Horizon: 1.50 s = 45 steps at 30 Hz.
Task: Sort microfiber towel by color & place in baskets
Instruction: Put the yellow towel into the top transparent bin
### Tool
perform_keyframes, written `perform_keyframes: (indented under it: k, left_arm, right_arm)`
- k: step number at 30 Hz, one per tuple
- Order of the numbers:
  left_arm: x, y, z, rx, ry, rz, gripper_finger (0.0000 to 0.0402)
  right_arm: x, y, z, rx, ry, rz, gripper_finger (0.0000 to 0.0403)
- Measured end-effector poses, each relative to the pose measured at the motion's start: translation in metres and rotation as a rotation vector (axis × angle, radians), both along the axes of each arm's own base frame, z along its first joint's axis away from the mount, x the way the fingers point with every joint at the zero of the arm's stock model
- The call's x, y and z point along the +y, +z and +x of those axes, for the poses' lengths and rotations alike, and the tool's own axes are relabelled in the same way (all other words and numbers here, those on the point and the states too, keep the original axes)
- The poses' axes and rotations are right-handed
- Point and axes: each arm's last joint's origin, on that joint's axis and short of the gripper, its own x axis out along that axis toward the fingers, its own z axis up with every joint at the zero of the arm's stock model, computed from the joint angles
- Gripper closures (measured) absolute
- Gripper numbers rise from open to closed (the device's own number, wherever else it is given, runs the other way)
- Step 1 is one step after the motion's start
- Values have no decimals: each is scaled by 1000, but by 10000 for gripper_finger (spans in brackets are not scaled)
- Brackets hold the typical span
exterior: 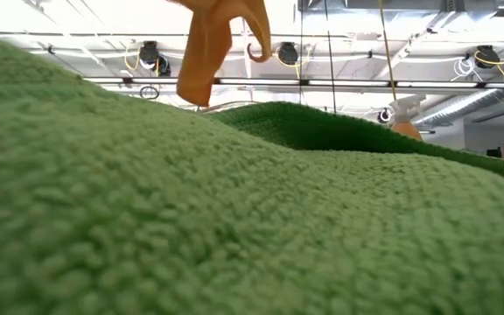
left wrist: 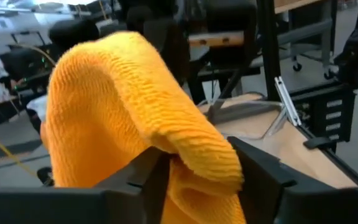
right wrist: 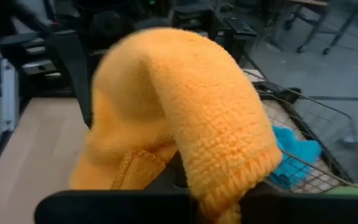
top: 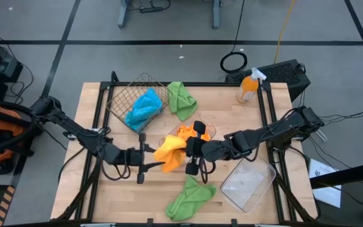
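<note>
— What have the pincers got?

— My left pincer (top: pixel 149 157) sits at the middle of the worktop (top: pixel 93 189), its fingers (left wrist: pixel 143 177) still part open around an orange towel (top: pixel 171 153); the cloth drapes over them in the left wrist view. My right pincer (top: pixel 194 149) meets it from the other side. An orange cloth hangs over it in the right wrist view, but I cannot tell how far its fingers stand apart.

— Count the towels for me.

— From above: 2 lime green, 1 (top: pixel 181 98) just beside the wire basket (top: pixel 121 94) at the far side, 1 (top: pixel 191 197) at the near edge. In the basket I see 1 blue heap (top: pixel 145 108), possibly 2 cloths bunched together. Orange: the 1 I hold, and a 2nd (top: pixel 188 132) lying in a clear tray (top: pixel 212 131) just behind the pincers.

— And containers?

— 1 wire basket, 2 clear trays; the 2nd tray (top: pixel 249 181) is near the right edge. 1 orange spray bottle (top: pixel 247 86) stands at the far right corner.

— The low view?

— Mostly filled with green towel, orange cloth dangling above.
</note>
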Motion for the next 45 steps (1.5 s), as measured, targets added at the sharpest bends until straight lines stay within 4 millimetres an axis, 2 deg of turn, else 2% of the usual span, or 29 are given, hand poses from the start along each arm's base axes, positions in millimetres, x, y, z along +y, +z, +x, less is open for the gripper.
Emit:
perform_keyframes:
  k: [4,9,14,20,27,32,35,37,40,45]
  left_arm:
    - [0,4,0,-41,-2,33,287]
    - [6,7,3,-68,23,82,344]
    - [15,6,8,-58,65,96,393]
    - [21,4,11,-43,22,86,388]
    - [23,2,12,-26,4,85,387]
    - [26,0,14,1,-6,97,387]
    - [26,-1,14,2,-44,97,387]
    - [26,-1,14,1,-47,97,387]
    - [26,-1,14,2,-25,97,387]
    - [29,-3,14,35,72,71,387]
  right_arm:
    - [0,-8,7,-6,-84,-33,397]
    - [3,-16,15,-11,-77,-40,374]
    - [11,-18,13,-5,-47,-16,340]
    - [22,-16,8,-11,-7,1,270]
    - [27,-16,8,-5,69,33,179]
    - [27,-14,8,-12,115,39,143]
    - [27,-14,9,-11,116,32,150]
    - [26,-15,9,-9,103,26,172]
    - [24,-17,8,17,84,9,228]
    - [23,-20,7,51,82,-5,347]
